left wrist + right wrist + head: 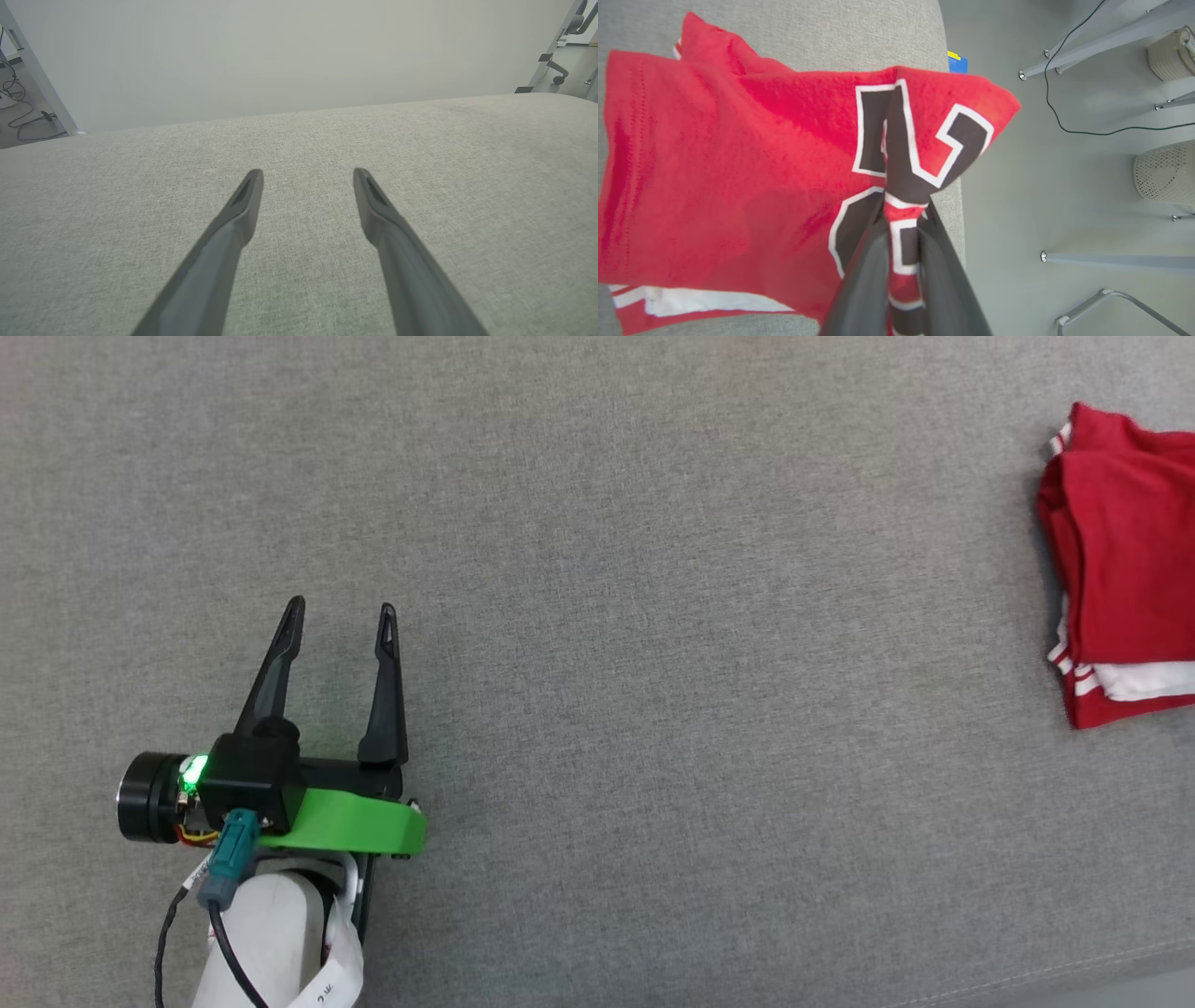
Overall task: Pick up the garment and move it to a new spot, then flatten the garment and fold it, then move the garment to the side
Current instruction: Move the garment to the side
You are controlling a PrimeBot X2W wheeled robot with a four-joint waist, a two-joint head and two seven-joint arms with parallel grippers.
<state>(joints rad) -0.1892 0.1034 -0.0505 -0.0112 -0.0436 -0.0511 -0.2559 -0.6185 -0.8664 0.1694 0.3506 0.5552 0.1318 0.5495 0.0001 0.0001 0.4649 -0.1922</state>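
On grey cushion, saw folded red shirt at rt edge, clamped in rt gripper; lt gripper w/ fingers apart, well away.

You had one garment, a left gripper and a right gripper making two grippers in all, and one grey padded surface before you.

Looks like a lab or test room in an office to me: plain pale wall, bare grey floor with loose cables, metal frame legs, a rolling chair base (blurry, far corner), and a big grey fabric-covered worktop.
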